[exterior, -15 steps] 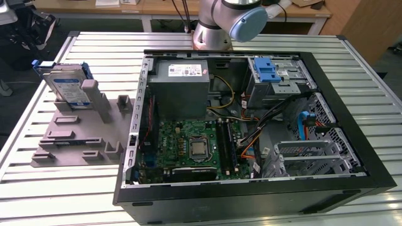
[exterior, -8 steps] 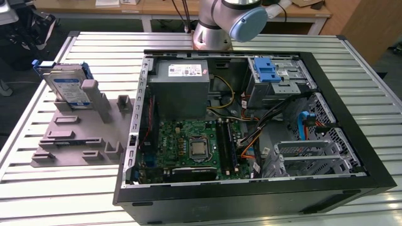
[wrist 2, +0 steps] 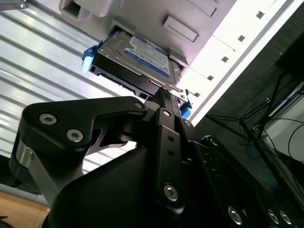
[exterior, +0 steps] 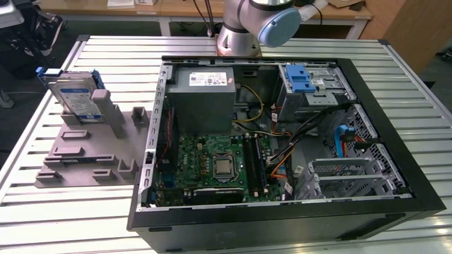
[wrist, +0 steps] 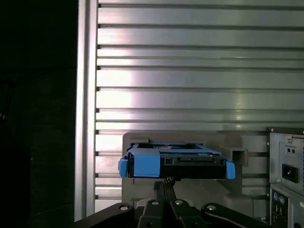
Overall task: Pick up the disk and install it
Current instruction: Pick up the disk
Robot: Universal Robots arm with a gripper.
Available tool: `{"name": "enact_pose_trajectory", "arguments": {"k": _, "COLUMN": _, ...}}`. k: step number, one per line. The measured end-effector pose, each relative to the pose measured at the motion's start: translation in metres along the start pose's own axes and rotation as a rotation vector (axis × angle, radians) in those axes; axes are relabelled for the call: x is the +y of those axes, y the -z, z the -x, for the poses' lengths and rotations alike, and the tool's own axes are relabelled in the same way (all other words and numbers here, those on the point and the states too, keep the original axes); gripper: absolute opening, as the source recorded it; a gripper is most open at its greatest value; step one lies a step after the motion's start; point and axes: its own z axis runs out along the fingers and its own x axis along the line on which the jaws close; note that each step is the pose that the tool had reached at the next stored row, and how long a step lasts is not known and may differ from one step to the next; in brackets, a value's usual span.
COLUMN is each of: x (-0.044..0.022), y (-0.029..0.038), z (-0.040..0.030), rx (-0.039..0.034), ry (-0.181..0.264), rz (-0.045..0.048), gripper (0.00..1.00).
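The claw (wrist: 166, 182) was closed on nothing, its tips pressed together right at the near edge of the disk (wrist: 175, 161) in both wrist views; whether they touched it could not be told. The disk stood on edge in a grey holder (exterior: 92, 153) on the table (exterior: 71, 222), outside the open case (exterior: 282, 230), beside its wall on the exterior view's left. The arm (exterior: 247, 26) rose beyond the case's far wall.
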Motion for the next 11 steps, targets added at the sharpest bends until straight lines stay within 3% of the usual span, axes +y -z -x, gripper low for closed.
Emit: {"name": "enact_pose_trajectory", "arguments": {"k": 11, "x": 0.0, "y": 0.0, "z": 0.0, "rx": 0.0001, "ry": 0.002, "rz": 0.0001, "gripper": 0.11}}
